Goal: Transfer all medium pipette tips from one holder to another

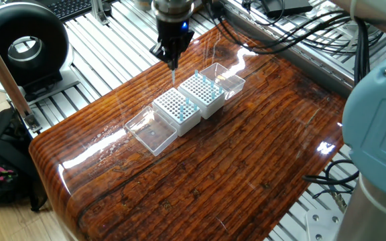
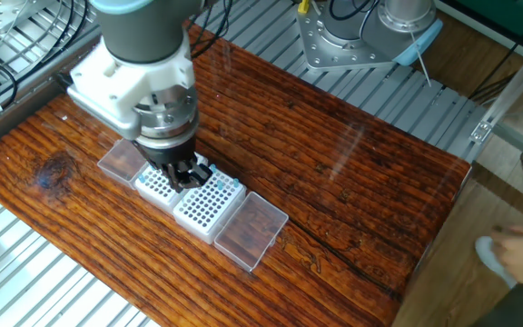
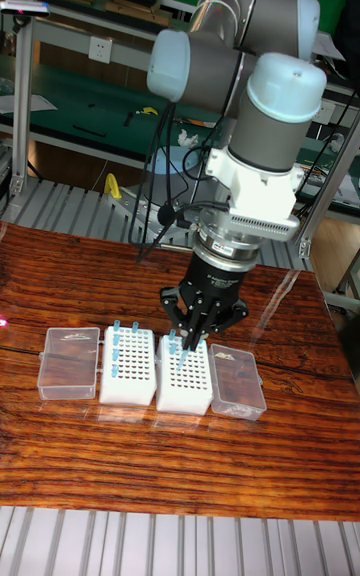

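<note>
Two white grid holders stand side by side, one next to the other. Several medium pipette tips stand in the first holder, and a few more stand along one edge of the second. My gripper hangs above the second holder, close to where the holders meet. Its fingers are pinched together on one thin pale tip that points straight down.
A clear plastic lid lies flat at each outer end of the holder row. The wooden table drops off onto aluminium rails on some sides. A black round device stands beyond the table's edge.
</note>
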Controlling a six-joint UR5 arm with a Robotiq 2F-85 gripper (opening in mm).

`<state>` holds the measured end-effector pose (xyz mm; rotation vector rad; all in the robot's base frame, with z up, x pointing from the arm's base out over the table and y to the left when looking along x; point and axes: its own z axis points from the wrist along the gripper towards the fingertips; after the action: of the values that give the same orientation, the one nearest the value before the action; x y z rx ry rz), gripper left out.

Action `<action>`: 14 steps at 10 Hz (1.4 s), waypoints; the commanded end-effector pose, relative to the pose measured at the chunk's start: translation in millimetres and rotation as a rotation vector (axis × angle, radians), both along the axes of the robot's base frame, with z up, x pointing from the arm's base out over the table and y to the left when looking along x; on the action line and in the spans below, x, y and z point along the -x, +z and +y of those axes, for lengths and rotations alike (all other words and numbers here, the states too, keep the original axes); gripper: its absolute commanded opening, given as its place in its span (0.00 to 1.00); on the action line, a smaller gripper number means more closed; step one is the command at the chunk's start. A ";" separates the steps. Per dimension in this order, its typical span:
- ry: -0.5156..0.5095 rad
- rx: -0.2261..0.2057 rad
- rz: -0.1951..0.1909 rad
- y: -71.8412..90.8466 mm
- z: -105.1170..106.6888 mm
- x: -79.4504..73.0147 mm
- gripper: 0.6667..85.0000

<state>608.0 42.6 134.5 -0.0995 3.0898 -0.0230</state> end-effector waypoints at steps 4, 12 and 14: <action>0.004 -0.008 0.021 -13.1 0.2 10.0 0.00; 0.010 -0.009 0.035 -11.3 -1.3 17.2 0.00; 0.010 -0.008 0.036 -8.7 -1.6 18.3 0.00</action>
<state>590.9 39.1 121.8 -0.1221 3.1241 -0.0257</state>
